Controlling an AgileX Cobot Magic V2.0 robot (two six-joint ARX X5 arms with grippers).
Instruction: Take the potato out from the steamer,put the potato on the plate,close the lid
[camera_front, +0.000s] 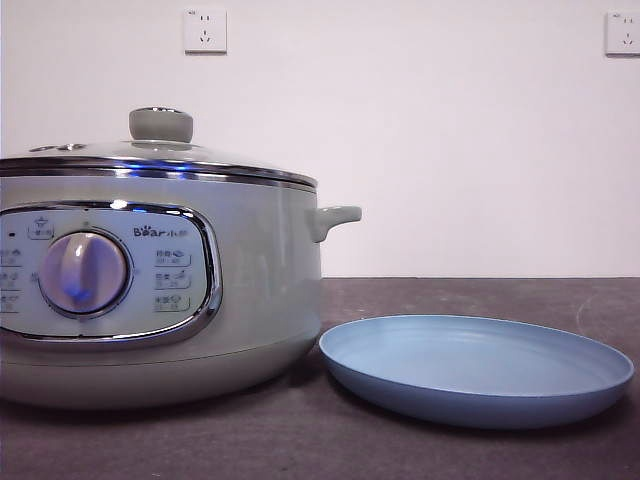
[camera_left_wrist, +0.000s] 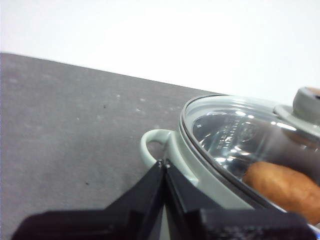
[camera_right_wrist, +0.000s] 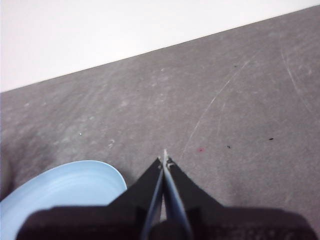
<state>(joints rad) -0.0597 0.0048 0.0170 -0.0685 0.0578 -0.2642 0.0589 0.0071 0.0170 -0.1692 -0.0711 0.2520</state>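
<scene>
The pale grey-green steamer (camera_front: 150, 290) stands at the left of the front view with its glass lid (camera_front: 160, 150) on it. The empty light-blue plate (camera_front: 475, 365) lies on the table to its right. In the left wrist view the potato (camera_left_wrist: 285, 187) shows through the lid (camera_left_wrist: 235, 135), inside the steamer (camera_left_wrist: 200, 175). My left gripper (camera_left_wrist: 164, 164) is shut and empty, above the table beside the steamer's side handle (camera_left_wrist: 152, 145). My right gripper (camera_right_wrist: 165, 161) is shut and empty, above bare table next to the plate (camera_right_wrist: 60, 195). Neither arm shows in the front view.
The dark grey table (camera_front: 450, 295) runs back to a white wall with two sockets (camera_front: 205, 30). The steamer's control panel with its round dial (camera_front: 85, 273) faces the front camera.
</scene>
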